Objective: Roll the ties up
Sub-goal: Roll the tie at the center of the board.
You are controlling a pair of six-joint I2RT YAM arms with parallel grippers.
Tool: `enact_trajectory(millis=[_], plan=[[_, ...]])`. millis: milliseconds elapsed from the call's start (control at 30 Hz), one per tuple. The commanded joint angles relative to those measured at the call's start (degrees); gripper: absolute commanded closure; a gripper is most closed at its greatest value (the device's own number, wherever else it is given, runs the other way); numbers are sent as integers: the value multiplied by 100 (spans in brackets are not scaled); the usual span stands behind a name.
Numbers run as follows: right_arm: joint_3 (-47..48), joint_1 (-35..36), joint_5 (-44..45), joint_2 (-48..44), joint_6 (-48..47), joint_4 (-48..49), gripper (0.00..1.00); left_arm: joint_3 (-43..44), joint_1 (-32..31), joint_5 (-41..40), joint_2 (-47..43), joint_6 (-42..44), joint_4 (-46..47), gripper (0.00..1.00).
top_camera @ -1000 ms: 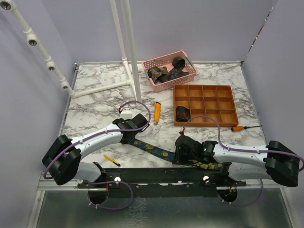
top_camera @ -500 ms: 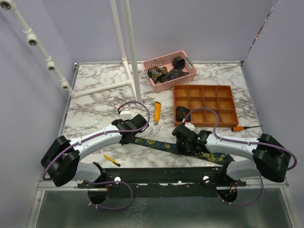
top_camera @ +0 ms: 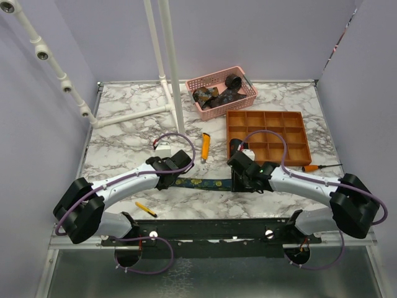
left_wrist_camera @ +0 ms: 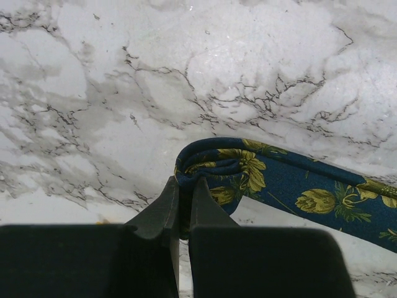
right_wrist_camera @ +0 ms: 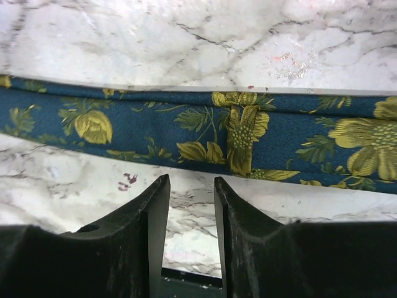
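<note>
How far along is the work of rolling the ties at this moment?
Done: one coiled tie sits in the orange tray. In hand: the left gripper pinches the folded end of the floral tie; the right gripper is open beside it. Left: rolling this tie, then probably ties in the pink basket.

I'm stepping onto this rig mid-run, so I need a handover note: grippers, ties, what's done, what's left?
Left gripper: shut on the folded end of the blue floral tie.
Right gripper: open, empty, just short of that tie's middle.
The tie lies flat on the marble table, barely started.
Done: one coiled tie in the orange tray's near-left compartment.
Left: roll this one; more ties wait in the pink basket.
</note>
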Motion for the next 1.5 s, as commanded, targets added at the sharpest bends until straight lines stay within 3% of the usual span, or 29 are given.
enact_trajectory(millis=[0, 367, 767, 1033, 1267, 1467], plan=[[186, -15, -74, -401, -363, -73, 60, 208, -24, -553, -57, -99, -258, 100], [-606, -1, -307, -1100, -198, 607, 61, 964, -304, -1561, 830, -632, -1313, 100], [-1276, -3, -650, -1605, -116, 698, 61, 2451, -1267, -2309, 3446, -1887, -2666, 100], [-1631, 2, -747, -2153, 18, 689, 61, 3114, -1635, -2316, 4334, -1786, -2807, 100], [-1667, 1, -748, -2243, 83, 646, 61, 3125, -1689, -1969, 4097, -1324, -2395, 50], [-1685, -1, -729, -2411, 169, 587, 60, 3086, -1725, -1642, 3587, -1001, -2136, 36]])
